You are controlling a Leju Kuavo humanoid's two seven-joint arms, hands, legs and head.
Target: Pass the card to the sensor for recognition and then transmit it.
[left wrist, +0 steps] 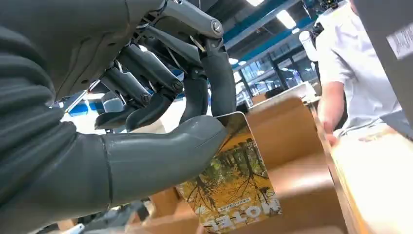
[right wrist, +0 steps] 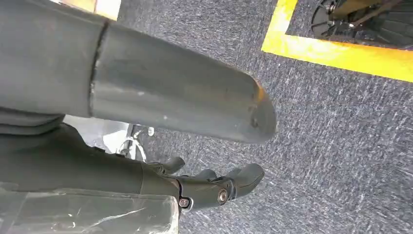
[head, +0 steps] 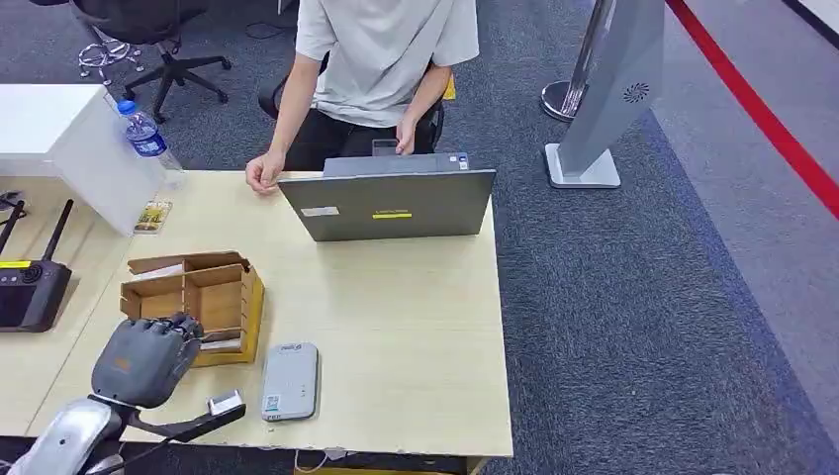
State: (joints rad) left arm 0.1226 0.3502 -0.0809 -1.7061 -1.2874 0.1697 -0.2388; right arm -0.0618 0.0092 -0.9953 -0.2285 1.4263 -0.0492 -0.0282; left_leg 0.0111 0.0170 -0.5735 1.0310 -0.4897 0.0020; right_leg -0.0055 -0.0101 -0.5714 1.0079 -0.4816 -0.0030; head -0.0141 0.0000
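Left robot hand [head: 148,354]: closed on the card, at the near-left edge of the surface [head: 396,327], against the near side of the cardboard box [head: 198,297].
Grip: card [left wrist: 229,190] pinched at one end between thumb and fingertips [left wrist: 219,83]; free end with the printed lettering hanging clear of the palm, in front of the box's brown walls.
Card, location: in the left robot hand, at the box, not yet at the sensor; hidden behind the fingers in the head view.
Card, long axis: running from the pinch out past the thumb tip; face with the yellow tree picture turned toward the wrist camera.
Sensor [head: 290,381]: flat grey slab lying on the surface just beside the box, to the right of the left robot hand and near the front edge.
Key relation: sensor lying close by to the right of the card; probably a short sideways carry with the card laid flat over the slab.
Right robot hand [right wrist: 214,187]: hanging over the carpet, fingers nearly straight, holding nothing; well apart from the sensor, so left one plainly nearer.
Person [head: 376,69]: seated behind the laptop [head: 396,203] at the far edge; likely receiver, judged from the task.
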